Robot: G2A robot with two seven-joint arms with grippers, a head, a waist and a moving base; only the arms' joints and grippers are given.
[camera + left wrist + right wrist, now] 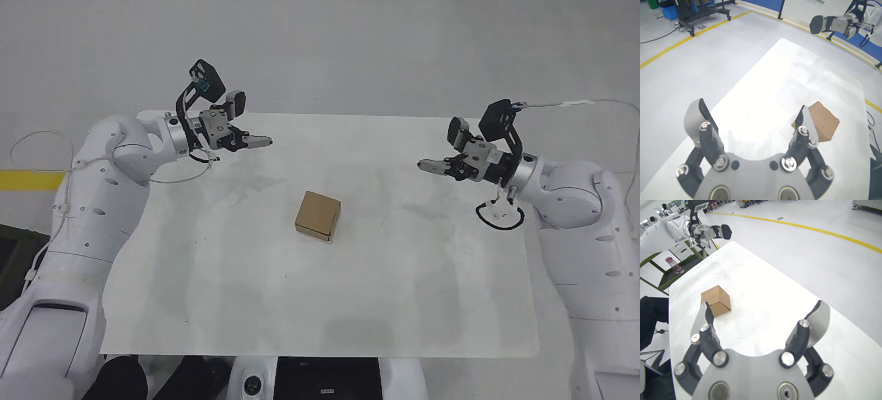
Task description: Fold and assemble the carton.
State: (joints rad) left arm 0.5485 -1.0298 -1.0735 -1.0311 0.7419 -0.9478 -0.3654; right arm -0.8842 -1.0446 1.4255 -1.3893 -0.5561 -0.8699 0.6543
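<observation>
Now, carton (318, 217) (826, 121) (717, 300): a small brown cardboard box, folded up into a closed block, sits flat on the bench near its middle, turned at a slight angle to the bench edges. In the right wrist view a flap seam runs along the edge below its upper face. Nothing touches it.
Bench (420, 300) (772, 85) (776, 289): a white top with rounded corners and faint grey smudges on the surface.
Left hand (255, 141) (751, 109) (726, 234): hangs above the far left part of the bench, well apart from the carton. Its two fingers are spread wide and nothing is between them.
Right hand (428, 166) (816, 24) (762, 308): hangs above the far right part of the bench, pointing inward toward the left hand and well apart from the carton. Its fingers are also spread wide and it has hold of nothing.
Between the hands: the carton lies nearer the robot than both, in the gap between them.
Floor (715, 47): pale grey, with a yellow line (810, 228) across it.
</observation>
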